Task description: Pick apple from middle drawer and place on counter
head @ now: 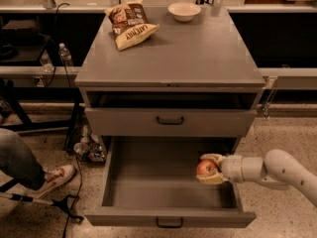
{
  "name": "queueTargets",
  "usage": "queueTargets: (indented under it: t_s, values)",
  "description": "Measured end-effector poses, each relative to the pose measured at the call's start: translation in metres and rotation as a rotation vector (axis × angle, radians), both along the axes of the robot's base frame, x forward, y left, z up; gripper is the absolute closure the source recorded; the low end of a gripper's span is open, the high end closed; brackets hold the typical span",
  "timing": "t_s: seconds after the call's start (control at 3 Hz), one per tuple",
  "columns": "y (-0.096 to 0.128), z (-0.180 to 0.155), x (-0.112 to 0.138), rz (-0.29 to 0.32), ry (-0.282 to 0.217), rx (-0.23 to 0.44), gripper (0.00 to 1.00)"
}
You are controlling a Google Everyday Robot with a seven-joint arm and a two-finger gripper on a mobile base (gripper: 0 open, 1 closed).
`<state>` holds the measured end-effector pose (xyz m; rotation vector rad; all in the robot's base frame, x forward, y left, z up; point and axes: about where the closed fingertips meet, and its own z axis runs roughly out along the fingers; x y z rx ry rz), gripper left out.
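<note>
The red apple [206, 168] with yellowish patches sits between the fingers of my gripper [209, 169], which is shut on it. The gripper holds it at the right side of the open middle drawer [148, 190], lifted off the tray floor near the right wall. My white arm [277, 170] reaches in from the right. The grey counter [188, 53] is the flat top of the cabinet, above and behind the gripper.
A chip bag [130, 24] lies on the counter's back left and a white bowl [184, 11] at the back centre. The drawer [170, 121] above juts out slightly. A person's leg and shoe [52, 176] are on the floor at left.
</note>
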<state>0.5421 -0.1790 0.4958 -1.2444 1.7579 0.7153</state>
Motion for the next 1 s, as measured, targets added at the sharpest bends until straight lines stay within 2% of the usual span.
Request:
queueTargets:
  t_s: [0.67,1.0]
  values:
    - [-0.004,0.011,0.001,-0.003,-0.008,-0.011,1.0]
    - [-0.034,0.069,-0.006,-0.066,-0.078,-0.045,1.0]
